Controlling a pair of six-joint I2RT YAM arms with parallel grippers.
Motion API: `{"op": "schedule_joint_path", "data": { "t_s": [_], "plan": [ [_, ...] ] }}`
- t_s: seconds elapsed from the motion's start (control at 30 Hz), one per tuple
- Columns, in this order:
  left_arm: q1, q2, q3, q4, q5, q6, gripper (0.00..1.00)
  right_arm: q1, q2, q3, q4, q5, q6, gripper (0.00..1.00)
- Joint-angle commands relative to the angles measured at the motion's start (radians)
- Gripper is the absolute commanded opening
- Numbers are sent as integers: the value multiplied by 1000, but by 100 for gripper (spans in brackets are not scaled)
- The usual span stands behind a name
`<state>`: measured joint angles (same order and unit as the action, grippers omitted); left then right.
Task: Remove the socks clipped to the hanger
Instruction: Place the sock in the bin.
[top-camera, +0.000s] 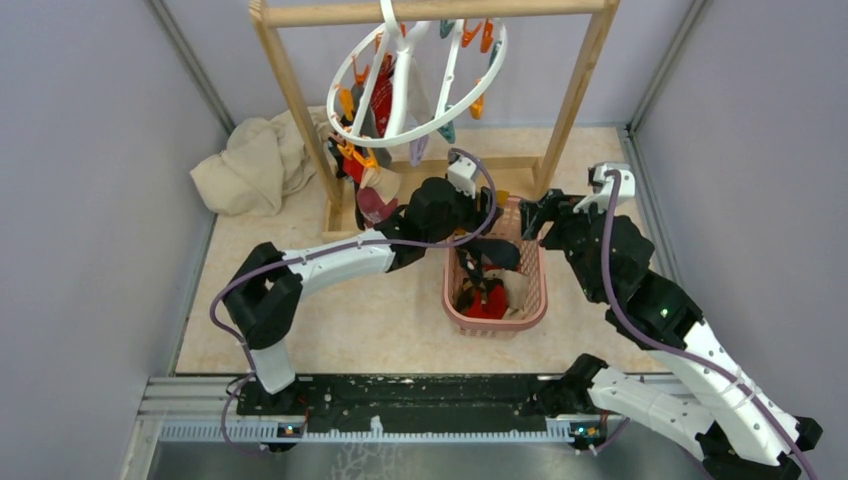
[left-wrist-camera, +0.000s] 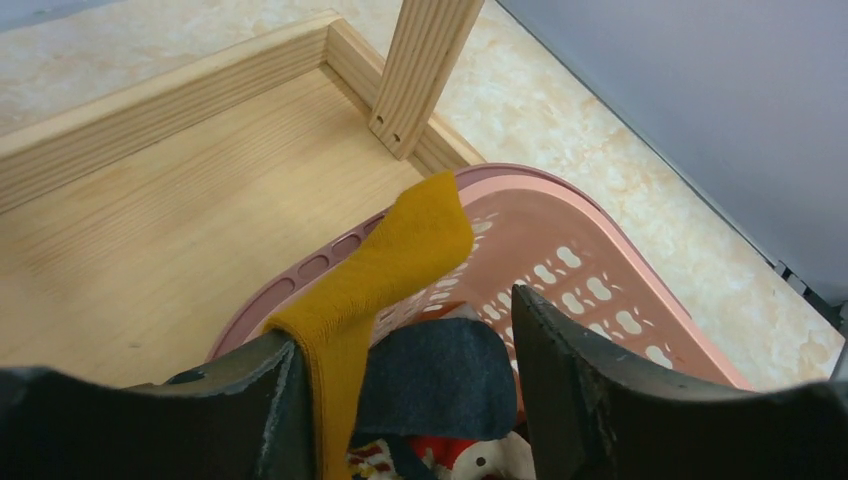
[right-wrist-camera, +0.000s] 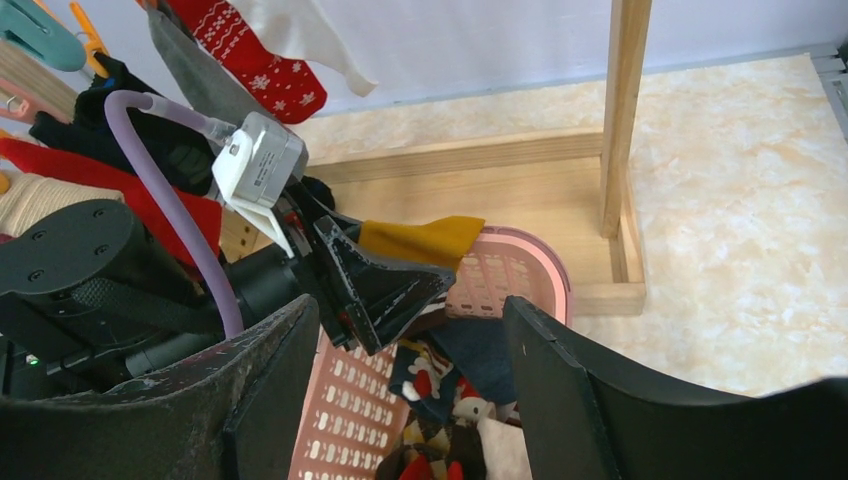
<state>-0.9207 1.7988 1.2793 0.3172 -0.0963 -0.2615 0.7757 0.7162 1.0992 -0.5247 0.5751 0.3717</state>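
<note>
The white ring hanger (top-camera: 403, 85) hangs from the rack bar, with several socks (top-camera: 372, 190) clipped on its left side, among them a red patterned one (right-wrist-camera: 255, 55). My left gripper (left-wrist-camera: 405, 330) is open over the pink basket (left-wrist-camera: 600, 230). A mustard yellow sock (left-wrist-camera: 400, 260) lies draped over its left finger and the basket rim, no longer pinched. Below it a dark blue sock (left-wrist-camera: 440, 370) rests on other socks in the basket. My right gripper (right-wrist-camera: 410, 310) is open and empty high above the basket's right side, facing the left gripper's fingers (right-wrist-camera: 380, 290).
The wooden rack frame (top-camera: 285, 80) stands behind the basket (top-camera: 540, 290), with its base boards (left-wrist-camera: 150, 100) on the table. A heap of beige cloth (top-camera: 250, 165) lies at the back left. Grey walls close in on the left, right and back.
</note>
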Motion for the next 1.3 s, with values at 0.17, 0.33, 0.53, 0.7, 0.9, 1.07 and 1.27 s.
{"op": "schedule_joint_path", "data": {
  "t_s": [0.17,0.33,0.53,0.7,0.9,1.07,1.27],
  "plan": [
    [-3,-82,-38,3,109,-31,77,-4,-2,-18,38,-23,12,69],
    [-13,-139,-56,-42,206,-36,78,-4,6,-24,49,-26,9,70],
    [-20,-186,-65,-108,246,-8,85,-6,15,-28,61,-35,11,70],
    [-21,-112,66,-301,167,55,85,-7,14,-24,58,-33,10,70],
    [-23,-61,134,-400,114,122,86,-6,-5,-2,32,-17,7,70],
    [-26,-59,187,-477,106,164,85,-6,-13,16,14,-13,4,70],
    [-83,-196,128,-484,118,164,84,-6,-2,21,22,-20,-8,71]
  ]
}}
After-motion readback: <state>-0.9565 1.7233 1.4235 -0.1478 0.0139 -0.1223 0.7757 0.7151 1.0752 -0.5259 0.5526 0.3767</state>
